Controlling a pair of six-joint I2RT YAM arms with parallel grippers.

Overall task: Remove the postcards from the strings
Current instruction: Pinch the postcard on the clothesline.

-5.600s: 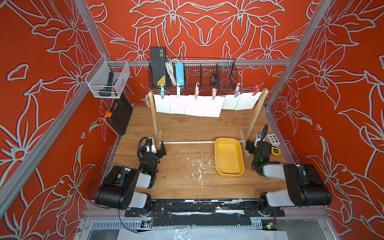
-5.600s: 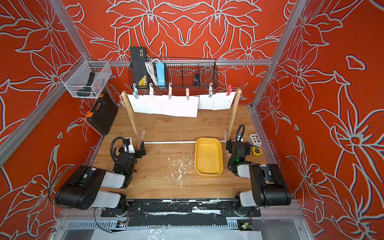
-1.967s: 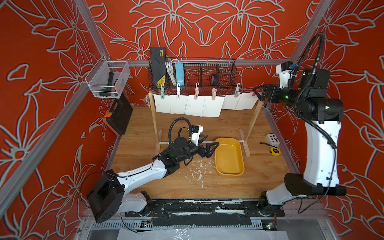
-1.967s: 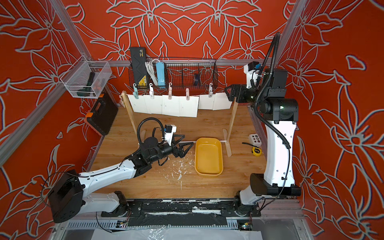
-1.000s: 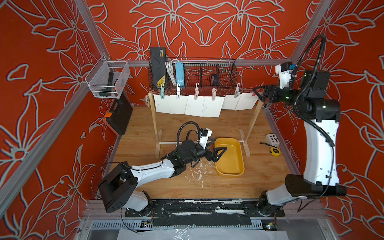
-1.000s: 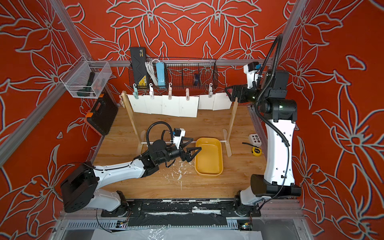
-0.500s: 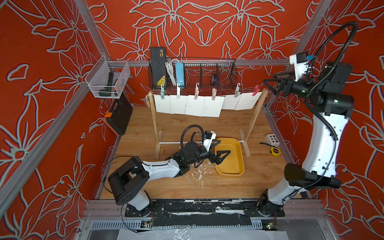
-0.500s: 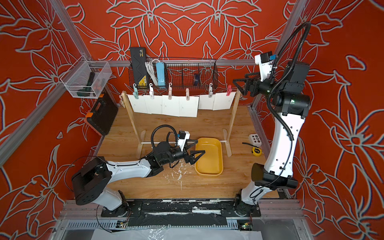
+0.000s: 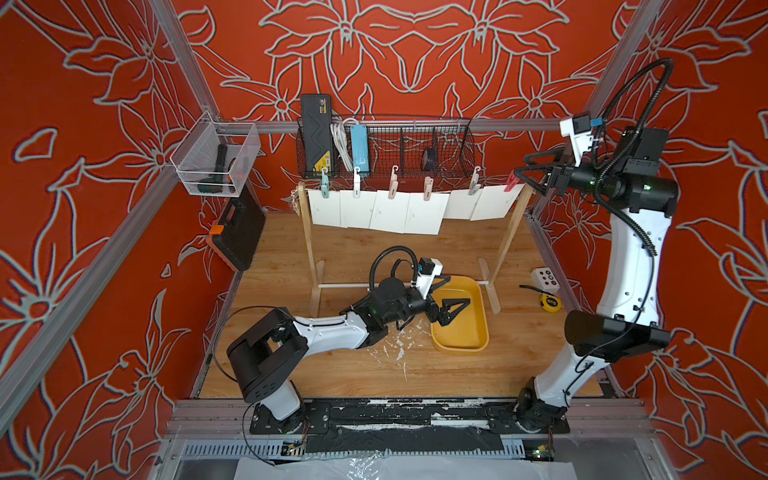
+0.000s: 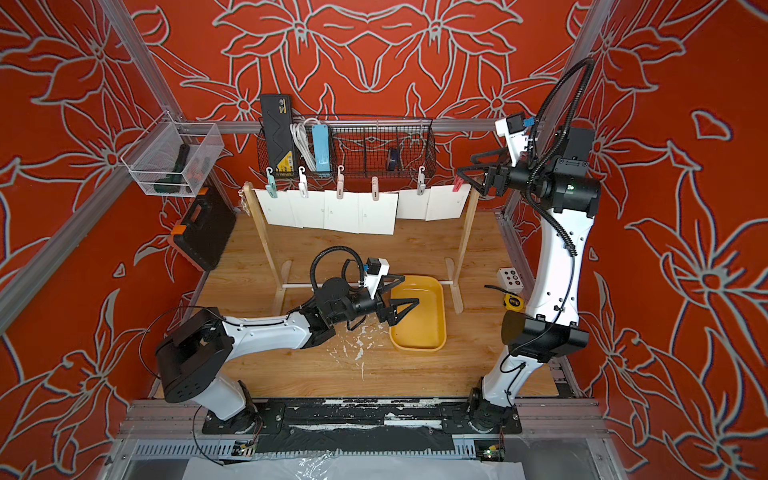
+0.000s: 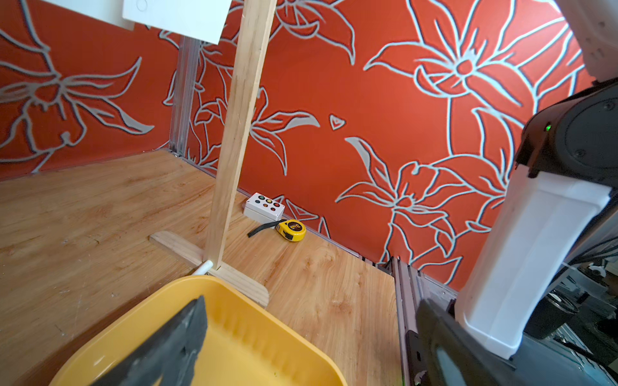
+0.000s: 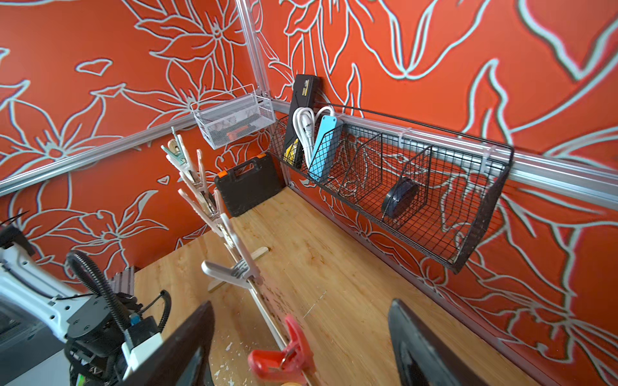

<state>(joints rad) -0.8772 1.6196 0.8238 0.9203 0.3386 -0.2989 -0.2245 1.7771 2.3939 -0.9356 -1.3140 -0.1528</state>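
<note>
Red flower-patterned walls [image 9: 415, 54] box in the pale wooden tabletop [image 9: 365, 249], flecked white, perhaps paint, toward its front edge; left gripper [image 9: 455, 291] and right gripper [image 9: 521, 165] gape wide.

Enclosure: orange-red walls [image 9: 415, 50] printed with grey-white lily outlines, silver aluminium frame rails [image 9: 511, 124], light wooden plank table [image 9: 374, 245], black wire wall basket [image 9: 453, 166] on rear rail, white mesh corner bin [image 9: 189, 174].
</note>
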